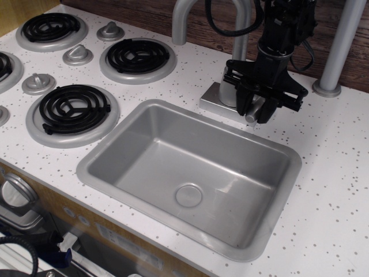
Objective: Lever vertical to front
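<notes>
Black end effector [255, 108] blocks most of the lever [253, 110]: only a short grey stub end shows between the two fingers, low at the front of the faucet base [214, 98], pointing toward the sink [144, 124]. Fingers sit either side of that stub, close against it; looks like a pinch on the lever, though actual pad contact is hard to make out from this angle. Lever's joint with the faucet body is hidden behind the fingers [242, 99]. Arm and its cables run out of the top edge, so the upper arm is cut off. Spout [183, 17] is cut off at the top too; only its two legs show. Grey pole [340, 46] at right also leaves the frame at the top, foot ring on the bench [334, 150]. Bench is white with dark speckles; sink is a grey rectangular basin with a round drain [188, 195], set just in front of the faucet. Left side: black coil burners [72, 108] in grey rings with grey knobs [38, 82] between them; far-left ones are cropped. Dark wood wall [144, 14] runs behind. Lower left below the bench edge is a wood-tone front panel with unclear hardware, partly cropped.
</notes>
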